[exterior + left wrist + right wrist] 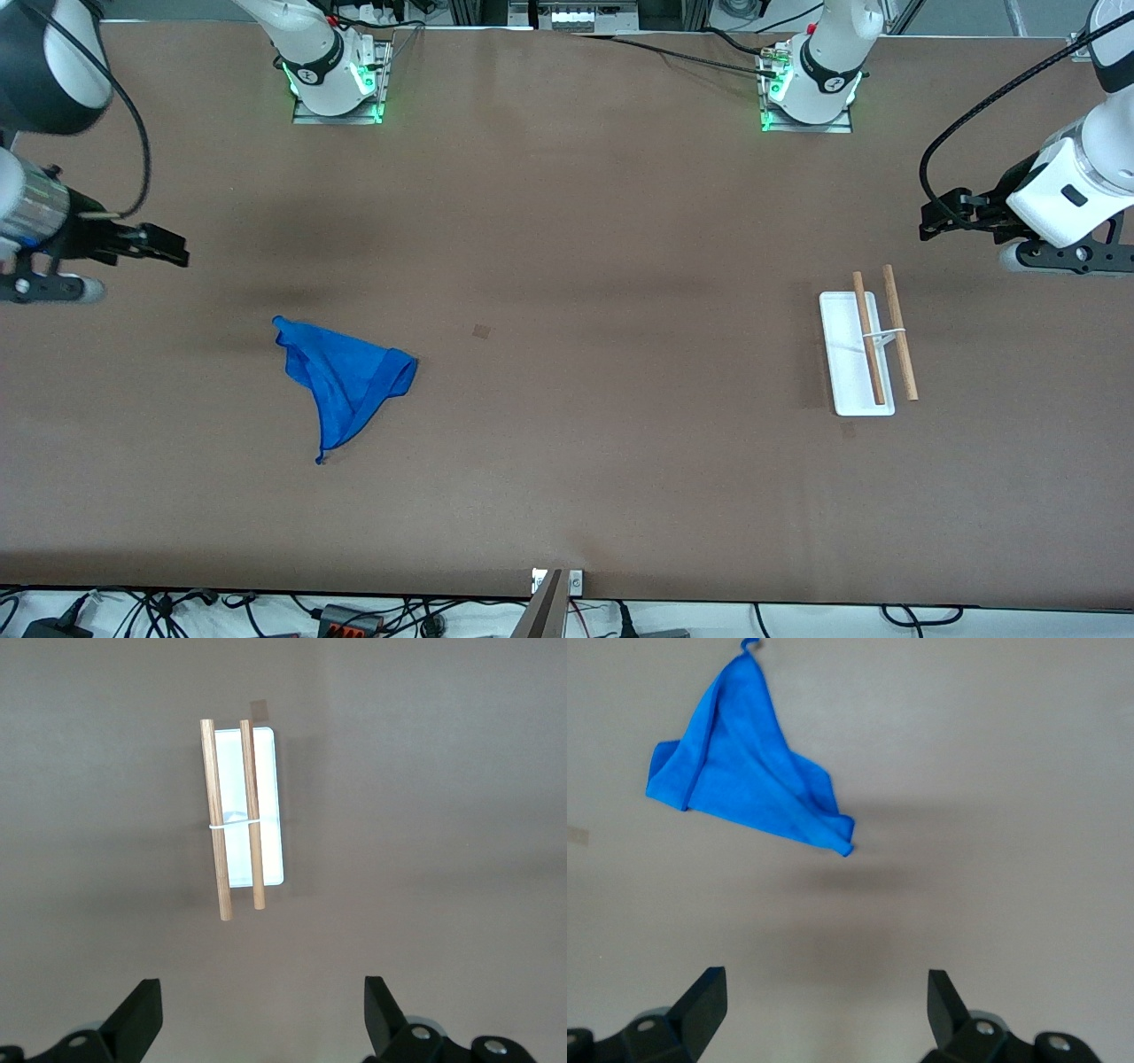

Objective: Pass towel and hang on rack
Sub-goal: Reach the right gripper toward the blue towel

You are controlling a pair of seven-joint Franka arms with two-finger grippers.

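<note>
Front view. A brown table (pixel 567 221) fills the frame. The towel (pixel 345 377), crumpled into a rough triangle, lies flat toward the right arm's end; bare tabletop surrounds it on every side. The rack (pixel 864 350) stands toward the left arm's end, well apart from the towel, its two wooden rods (pixel 886 335) parallel and raised over the white base, the outer rod overhanging the base edge. The right gripper (pixel 164 248) hangs over bare table at the right arm's end, farther from the camera than the towel's spot; the left gripper (pixel 939 217) hangs over bare table close by the rack. Both arms are cut off by the frame edges. Cables lie along the table's near edge.

Left wrist view. The rack (pixel 244 811) sits alone on the brown surface, clear room around it. A thin white stand (pixel 232 824) crosses beneath the rods. The left gripper (pixel 263 1014) has its jaws spread wide, nothing between them; only the fingertips (pixel 142 1014) show.

Right wrist view. The towel (pixel 749 775) lies apart from the right gripper (pixel 827 1010), whose jaws stand wide apart and empty. A thin corner of the cloth curls into a small hook; its hem is hard to trace.
</note>
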